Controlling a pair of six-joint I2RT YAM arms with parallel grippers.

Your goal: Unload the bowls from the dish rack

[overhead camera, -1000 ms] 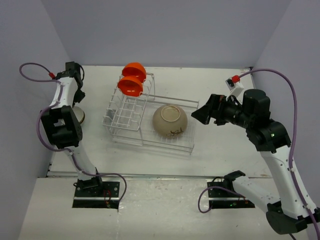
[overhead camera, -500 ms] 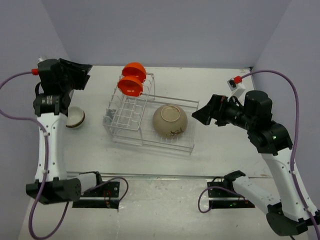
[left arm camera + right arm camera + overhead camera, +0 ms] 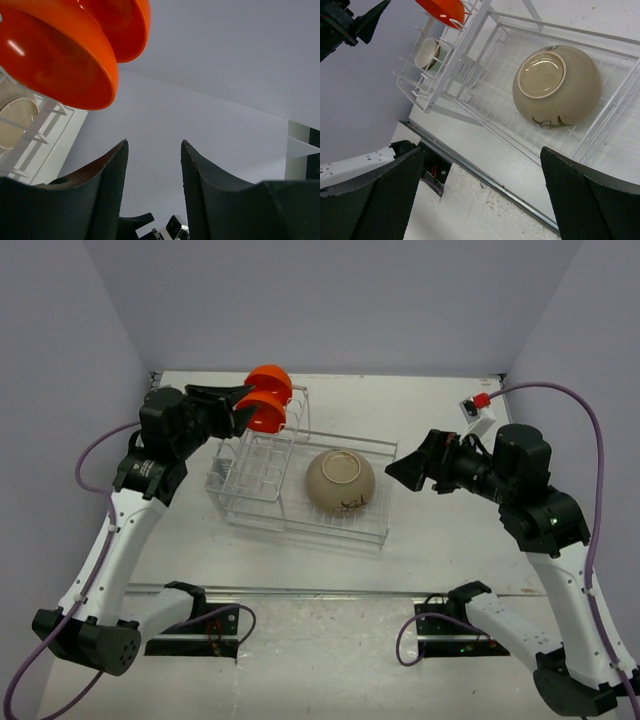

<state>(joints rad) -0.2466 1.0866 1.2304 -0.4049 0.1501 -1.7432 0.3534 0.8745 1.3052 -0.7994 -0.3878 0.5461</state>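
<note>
Two small orange bowls (image 3: 266,412) stand on edge in the upright slots of the white wire dish rack (image 3: 300,524). The larger tan bowl (image 3: 340,480) with dark markings lies upside down in the rack's low basket; it also shows in the right wrist view (image 3: 555,85). My left gripper (image 3: 243,405) is open and empty, just left of the nearer orange bowl (image 3: 55,55). My right gripper (image 3: 402,466) is open and empty, to the right of the rack. A small beige bowl (image 3: 427,52) sits on the table beyond the rack. The mint-green bowl shows through the rack in the right wrist view.
The rack (image 3: 485,107) takes up the table's centre. Grey walls close in the table at the back and on both sides. A metal rail (image 3: 320,592) runs along the table's near edge, in front of the arm bases.
My left arm has swung from the table's far left over to the rack, and its open gripper now sits beside the orange bowls. The right arm has barely moved.
</note>
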